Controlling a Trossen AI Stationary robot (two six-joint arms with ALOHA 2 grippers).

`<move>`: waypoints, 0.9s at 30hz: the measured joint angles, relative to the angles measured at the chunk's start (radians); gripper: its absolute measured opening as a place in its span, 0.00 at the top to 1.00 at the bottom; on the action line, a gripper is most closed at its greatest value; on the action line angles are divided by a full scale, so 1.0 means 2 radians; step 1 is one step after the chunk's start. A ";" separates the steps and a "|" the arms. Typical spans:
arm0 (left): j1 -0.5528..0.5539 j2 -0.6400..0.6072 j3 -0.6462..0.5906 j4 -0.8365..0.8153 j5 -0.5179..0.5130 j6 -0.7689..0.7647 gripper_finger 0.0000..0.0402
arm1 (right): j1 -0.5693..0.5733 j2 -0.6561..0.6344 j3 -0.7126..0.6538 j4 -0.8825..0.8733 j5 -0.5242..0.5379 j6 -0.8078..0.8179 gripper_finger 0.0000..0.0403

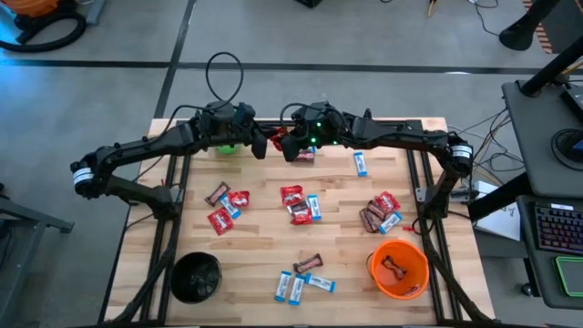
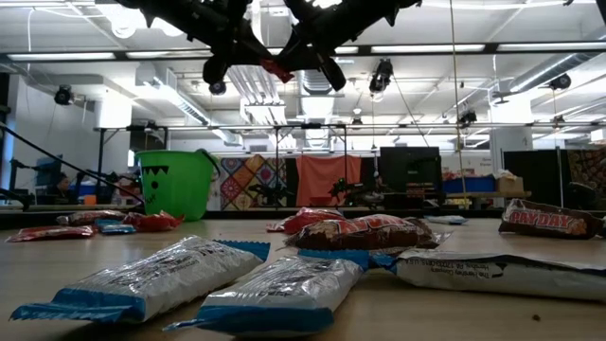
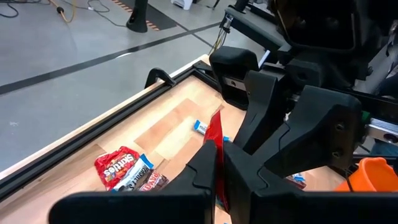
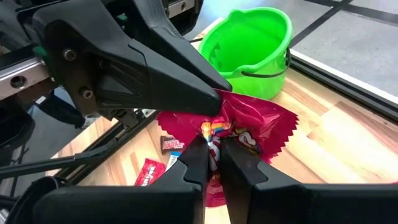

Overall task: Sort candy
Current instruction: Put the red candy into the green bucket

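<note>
your left gripper (image 4: 214, 93) and right gripper (image 4: 213, 163) both pinched one red skittles packet (image 4: 249, 127). you held it above the table (image 1: 264, 246), near the green bucket (image 4: 252, 43).

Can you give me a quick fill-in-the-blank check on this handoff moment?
1. Both tools, left and right, are shut on one ___ packet.
2. The bucket just beyond that packet is ___.
3. The orange bucket holds a ___ bar.
4. The black bucket stands on the ___ arm's side.

Missing words: red; green; brown; left
</note>
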 joint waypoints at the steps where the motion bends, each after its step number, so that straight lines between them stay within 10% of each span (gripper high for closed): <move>1: 0.000 0.000 0.000 -0.001 -0.001 0.000 1.00 | 0.000 0.000 0.000 0.000 0.000 0.000 0.91; 27: 0.003 -0.005 -0.001 -0.012 -0.031 0.010 1.00 | 0.000 0.000 0.000 -0.003 0.001 -0.002 0.51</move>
